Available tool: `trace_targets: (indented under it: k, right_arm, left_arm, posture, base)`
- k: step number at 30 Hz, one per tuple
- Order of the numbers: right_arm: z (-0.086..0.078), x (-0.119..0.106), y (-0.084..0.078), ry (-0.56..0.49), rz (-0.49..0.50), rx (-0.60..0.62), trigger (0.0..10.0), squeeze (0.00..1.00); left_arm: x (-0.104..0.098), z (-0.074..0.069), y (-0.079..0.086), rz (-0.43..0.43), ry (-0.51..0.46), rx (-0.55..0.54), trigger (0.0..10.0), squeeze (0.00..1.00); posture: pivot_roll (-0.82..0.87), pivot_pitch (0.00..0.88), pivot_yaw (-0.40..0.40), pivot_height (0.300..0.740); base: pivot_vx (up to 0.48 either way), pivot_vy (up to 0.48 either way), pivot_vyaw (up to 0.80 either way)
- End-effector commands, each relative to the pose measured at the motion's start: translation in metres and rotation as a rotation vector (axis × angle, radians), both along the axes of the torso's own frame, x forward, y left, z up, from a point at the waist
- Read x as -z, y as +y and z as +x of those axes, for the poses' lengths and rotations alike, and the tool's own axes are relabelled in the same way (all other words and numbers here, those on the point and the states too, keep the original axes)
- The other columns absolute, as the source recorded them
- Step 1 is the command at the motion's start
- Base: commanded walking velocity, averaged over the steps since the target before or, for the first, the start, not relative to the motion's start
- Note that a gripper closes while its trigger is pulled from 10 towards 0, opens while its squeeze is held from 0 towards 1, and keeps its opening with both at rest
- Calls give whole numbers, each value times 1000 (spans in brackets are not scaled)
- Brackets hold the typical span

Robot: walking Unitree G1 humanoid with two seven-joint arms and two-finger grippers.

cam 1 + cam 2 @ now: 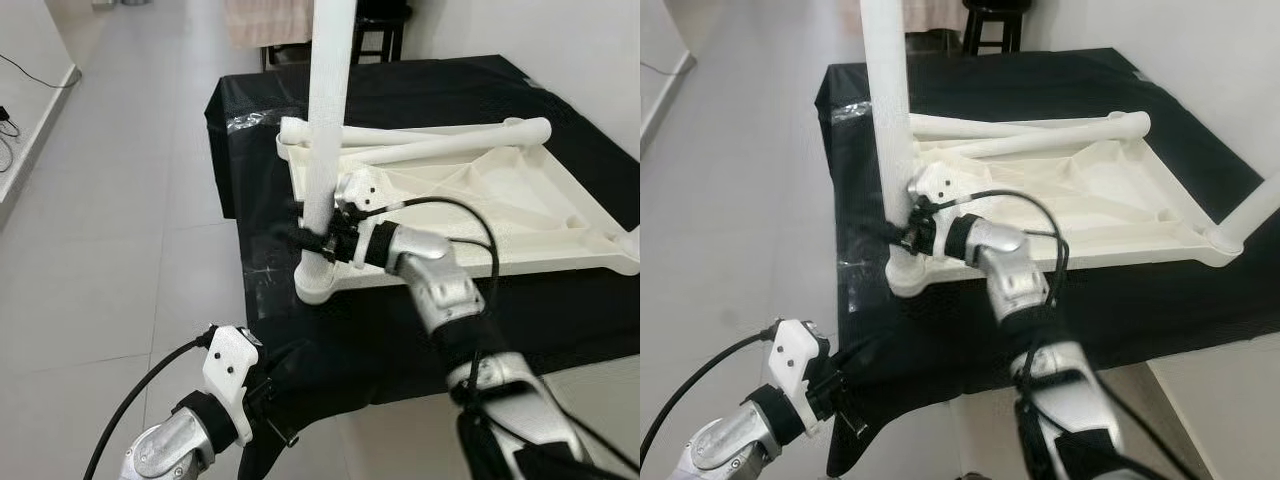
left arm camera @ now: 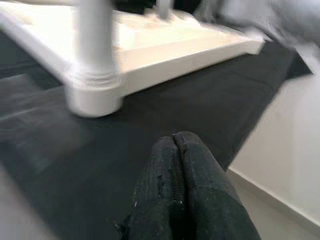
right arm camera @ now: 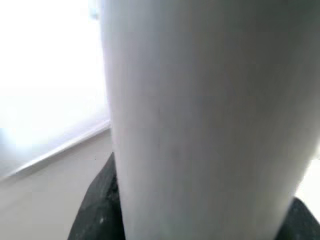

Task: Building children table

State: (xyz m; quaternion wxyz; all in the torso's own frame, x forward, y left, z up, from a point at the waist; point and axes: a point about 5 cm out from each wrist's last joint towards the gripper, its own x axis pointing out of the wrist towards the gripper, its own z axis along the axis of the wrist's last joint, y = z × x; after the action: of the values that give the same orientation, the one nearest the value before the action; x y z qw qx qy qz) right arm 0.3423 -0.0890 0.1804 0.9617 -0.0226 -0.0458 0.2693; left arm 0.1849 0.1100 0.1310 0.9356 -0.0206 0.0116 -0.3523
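Your right end effector (image 1: 318, 243) is clamped around the upright leg (image 1: 328, 120), centre frame, seated in the near corner socket of the upturned tabletop (image 1: 520, 215) on the black worktop (image 1: 420, 85). Two loose legs (image 1: 440, 140) lie across it, so I judge two legs remain. Left end effector (image 2: 182, 172) hangs closed, empty
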Motion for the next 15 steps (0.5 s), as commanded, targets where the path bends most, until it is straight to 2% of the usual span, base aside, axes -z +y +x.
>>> trace_targets:
  k: [1, 2, 4, 6, 7, 9, 10, 11, 12, 13, 14, 15]
  right_arm:
    - [-26, 40, -36, 173, -97, 355, 0, 0]
    - [-42, 42, -27, 185, -100, 350, 0, 0]
    - [-50, 41, -9, 164, -134, 260, 0, 0]
    - [-46, 39, -11, 147, -158, 260, 0, 0]
    - [-39, 35, -19, 129, -180, 280, 0, 0]
    - [-39, 35, -19, 129, -180, 280, 0, 0]
    - [-31, 33, -30, 118, -202, 314, 0, 0]
    - [-31, 33, -30, 118, -202, 314, 0, 0]
    - [-25, 31, -38, 112, -215, 338, 0, 0]
    - [-22, 31, -44, 126, -237, 364, 2902, 0]
    - [-18, 30, -48, 132, -255, 365, 10000, 0]
    - [-18, 30, -48, 132, -255, 365, 10000, 0]
  left_arm:
    - [1, -4, 5, 32, 5, -13, 10000, 0]
    - [1, -2, 9, 46, 4, -30, 10000, 0]
    - [3, 2, 15, 51, 6, -66, 10000, 0]
    - [3, 5, 18, 55, 3, -82, 10000, 0]
    - [2, 8, 19, 62, -6, -91, 10000, 0]
    - [2, 8, 19, 62, -6, -91, 10000, 0]
    - [0, 13, 20, 71, -20, -94, 10000, 0]
    - [0, 13, 20, 71, -20, -94, 10000, 0]
    - [-1, 16, 20, 77, -29, -95, 10000, 0]
    - [-2, 20, 21, 86, -42, -96, 10000, 0]
    - [-3, 23, 22, 96, -51, -98, 10000, 0]
    - [-3, 23, 22, 96, -51, -98, 10000, 0]
  posture:
    - [64, 138, -78, 740]
    - [42, 140, -61, 740]
    - [26, 126, -45, 740]
    - [26, 111, -38, 740]
    - [29, 110, -35, 740]
    - [29, 110, -35, 740]
    - [25, 106, -29, 740]
    - [25, 106, -29, 740]
    - [25, 106, -29, 740]
    - [23, 102, -25, 740]
    - [22, 97, -20, 740]
    - [22, 97, -20, 740]
  base:
    - [0, 0, 0]
    - [0, 0, 0]
    - [0, 0, 0]
    - [0, 0, 0]
    - [0, 0, 0]
    - [0, 0, 0]
    - [0, 0, 0]
    - [0, 0, 0]
    - [0, 0, 0]
    - [0, 0, 0]
    - [0, 0, 0]
    - [0, 0, 0]
